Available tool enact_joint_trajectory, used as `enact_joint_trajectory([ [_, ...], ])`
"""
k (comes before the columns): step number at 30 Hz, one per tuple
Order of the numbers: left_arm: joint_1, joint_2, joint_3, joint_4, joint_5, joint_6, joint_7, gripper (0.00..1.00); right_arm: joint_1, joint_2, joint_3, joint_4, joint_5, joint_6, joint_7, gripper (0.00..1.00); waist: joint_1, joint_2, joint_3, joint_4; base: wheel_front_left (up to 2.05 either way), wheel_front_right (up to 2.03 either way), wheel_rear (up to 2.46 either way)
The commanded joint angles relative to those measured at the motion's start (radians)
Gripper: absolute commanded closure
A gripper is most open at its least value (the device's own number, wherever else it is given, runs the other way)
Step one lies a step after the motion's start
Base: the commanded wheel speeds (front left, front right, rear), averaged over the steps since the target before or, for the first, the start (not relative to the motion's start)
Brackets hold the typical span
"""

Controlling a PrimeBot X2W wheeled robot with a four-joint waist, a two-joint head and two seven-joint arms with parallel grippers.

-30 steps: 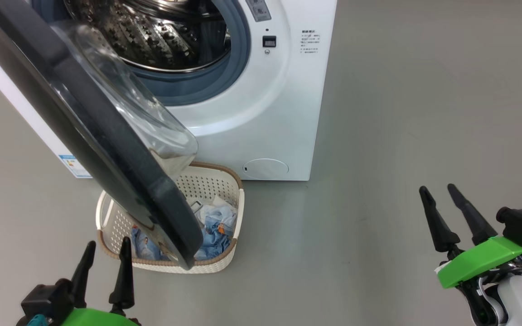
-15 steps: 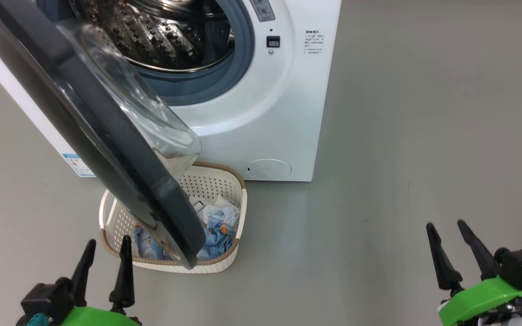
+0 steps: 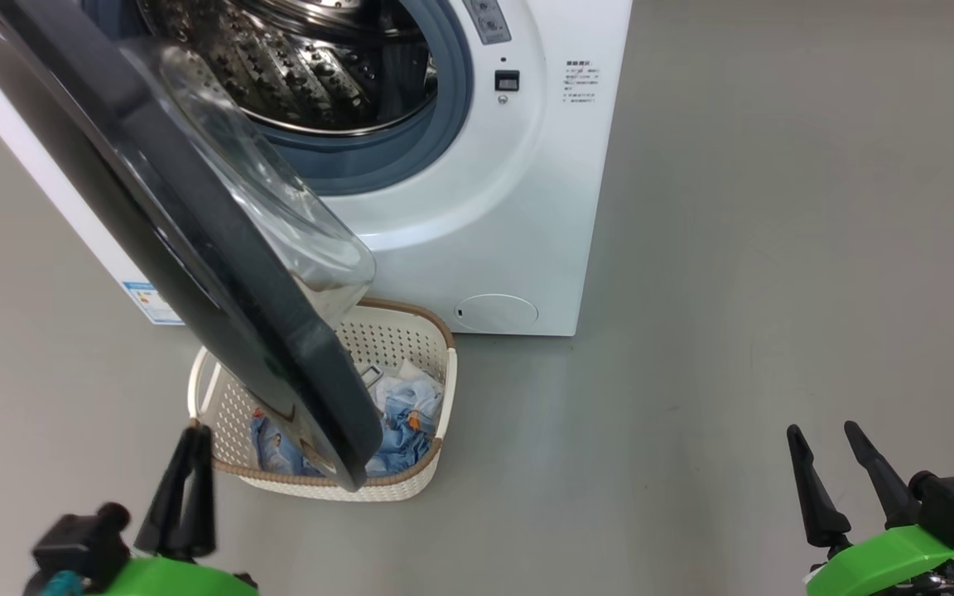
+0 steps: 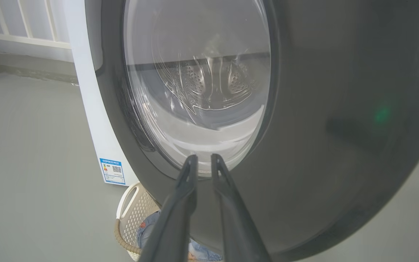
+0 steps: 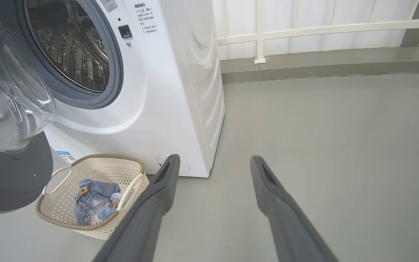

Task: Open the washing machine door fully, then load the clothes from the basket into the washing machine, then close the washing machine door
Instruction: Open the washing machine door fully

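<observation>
Head view: saw left gripper (image 3: 199, 430) fingers pulled nearly together and motion-blurred, against a clear spread half a second back. Noted whole frame drifted a little, so camera move, not the machine. Found right gripper (image 3: 821, 427) lower in frame than a second ago, fingers still spread, holding nothing, pointing up-frame at lower right over bare floor. Found left one at lower left, tips just short of the basket (image 3: 444, 364) rim. Saw washing machine door (image 3: 195, 240) swung out from the washing machine (image 3: 518, 207), overhanging the basket; clothes (image 3: 407, 422) lay inside it, partly hidden by the door. Left wrist view: saw left gripper (image 4: 204, 157) narrowed to a slim gap, nothing between the fingers, aimed at the lower edge of the door (image 4: 322, 109) glass; could not tell contact. Spotted basket (image 4: 136, 214) and clothes (image 4: 147, 227) below. Right wrist view: saw right gripper (image 5: 215, 158) wide apart, empty, aimed at floor beside the machine (image 5: 166, 91). Saw basket (image 5: 96, 156) in front of it, clothes (image 5: 93, 200) inside, door (image 5: 9, 174) at left.
</observation>
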State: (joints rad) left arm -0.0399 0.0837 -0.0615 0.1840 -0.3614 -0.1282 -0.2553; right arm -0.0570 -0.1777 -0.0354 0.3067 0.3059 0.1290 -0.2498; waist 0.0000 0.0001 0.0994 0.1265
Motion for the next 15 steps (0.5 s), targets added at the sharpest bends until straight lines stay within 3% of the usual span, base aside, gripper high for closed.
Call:
enact_joint_trajectory([
  [1, -0.038, 0.013, 0.045, -0.045, 0.002, -0.003, -0.006, 1.0, 0.013, -0.006, 0.015, -0.027, -0.01, 0.002, -0.012, 0.0, 0.0, -0.0001, -0.001, 0.003, 0.0, 0.0, 0.0],
  [10, -0.06, -0.02, 0.133, -0.31, -0.015, -0.003, -0.006, 1.0, 0.027, -0.005, 0.009, -0.035, -0.015, 0.002, -0.012, 0.0, 0.0, -0.0001, -0.005, 0.015, 0.0, 0.0, 0.0],
  [15, -0.065, -0.032, 0.095, -0.527, -0.019, -0.003, -0.006, 1.0, 0.024, -0.01, 0.008, -0.038, -0.017, 0.002, -0.012, 0.0, 0.0, -0.0001, -0.002, 0.013, 0.0, 0.0, 0.0],
])
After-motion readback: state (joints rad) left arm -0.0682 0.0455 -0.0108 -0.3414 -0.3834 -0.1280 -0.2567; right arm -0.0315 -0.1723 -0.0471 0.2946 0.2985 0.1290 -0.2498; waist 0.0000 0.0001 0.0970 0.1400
